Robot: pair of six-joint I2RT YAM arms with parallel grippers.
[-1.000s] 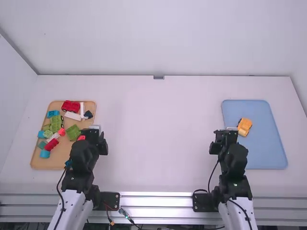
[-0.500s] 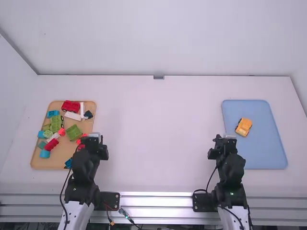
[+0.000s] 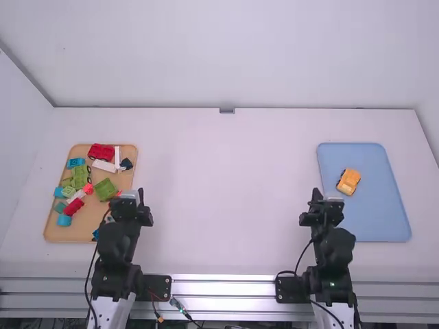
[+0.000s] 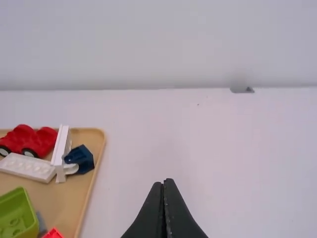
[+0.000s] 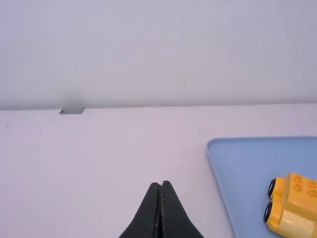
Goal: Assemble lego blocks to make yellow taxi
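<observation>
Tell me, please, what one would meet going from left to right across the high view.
Tan tray, left end effector, small grey fitting at the far edge, right end effector, blue tray holding the yellow car.

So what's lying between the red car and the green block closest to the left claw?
A long white brick lies between them on the tan tray, nearer the car; the left wrist view shows it.
</observation>
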